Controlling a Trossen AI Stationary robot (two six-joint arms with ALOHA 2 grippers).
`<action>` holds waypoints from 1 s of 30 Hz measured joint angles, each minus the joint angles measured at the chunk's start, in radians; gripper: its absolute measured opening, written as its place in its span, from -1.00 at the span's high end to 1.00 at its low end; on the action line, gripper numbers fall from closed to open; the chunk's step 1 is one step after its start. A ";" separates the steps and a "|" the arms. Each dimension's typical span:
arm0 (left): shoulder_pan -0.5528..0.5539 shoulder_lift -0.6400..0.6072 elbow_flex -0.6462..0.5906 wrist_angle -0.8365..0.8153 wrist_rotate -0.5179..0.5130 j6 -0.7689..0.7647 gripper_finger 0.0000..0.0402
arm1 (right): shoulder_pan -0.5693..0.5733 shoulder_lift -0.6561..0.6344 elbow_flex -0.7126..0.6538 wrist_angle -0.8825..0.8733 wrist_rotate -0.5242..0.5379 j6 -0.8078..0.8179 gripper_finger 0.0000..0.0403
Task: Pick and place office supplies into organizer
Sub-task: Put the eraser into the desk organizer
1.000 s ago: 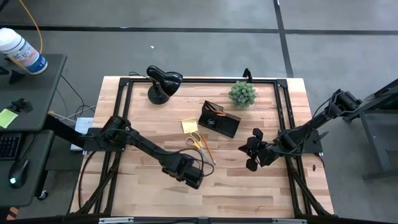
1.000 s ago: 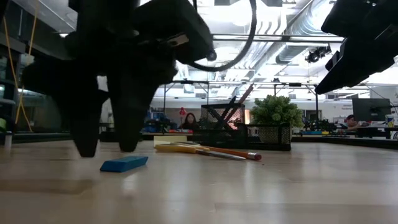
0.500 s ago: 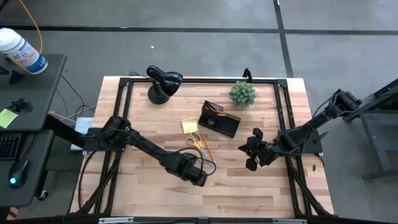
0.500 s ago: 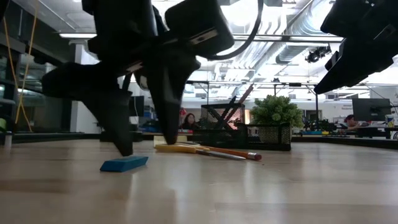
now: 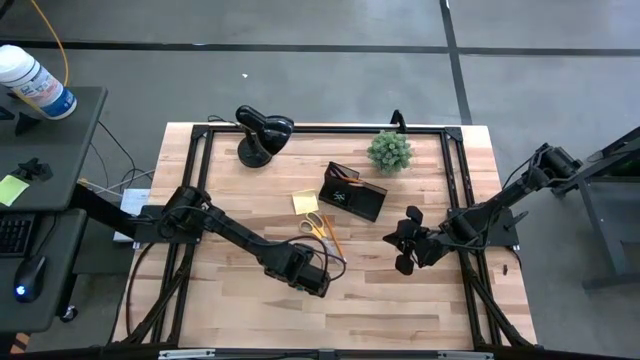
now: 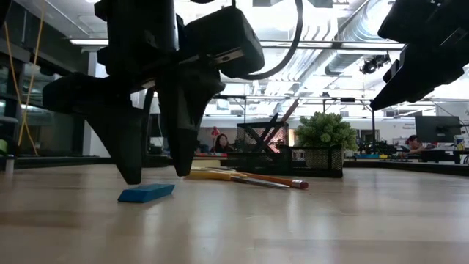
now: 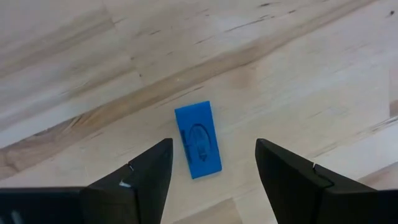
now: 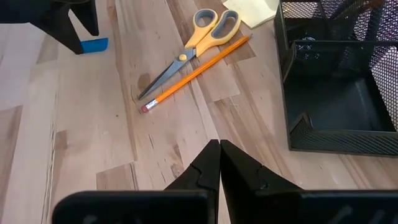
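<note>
The left gripper (image 6: 150,176) has swung over the blue block (image 7: 198,139), fingers spread wide, empty. Scissors (image 8: 190,45) and pencil (image 8: 196,73) lie nearby; the organizer (image 8: 336,81) seemingly holds pens. The right gripper (image 8: 219,149) is pinched closed.

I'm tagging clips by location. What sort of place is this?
Probably a robotics lab in an open-plan office: a wooden table, exposed ceiling ducts, and people at desks behind.

Bare wood rings the blue block (image 7: 198,140); scissors (image 8: 194,42) and pencil (image 8: 198,71) lie apart
</note>
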 joint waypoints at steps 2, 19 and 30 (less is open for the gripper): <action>0.000 0.000 0.000 -0.007 0.000 0.000 -0.09 | 0.000 0.000 0.000 0.000 0.000 0.000 0.96; 0.000 0.004 0.000 -0.035 -0.024 -0.014 -0.09 | 0.000 0.000 -0.001 0.000 0.001 -0.002 0.96; 0.000 0.037 0.004 -0.003 0.007 -0.025 -0.02 | 0.000 0.000 -0.001 0.004 -0.001 -0.001 0.96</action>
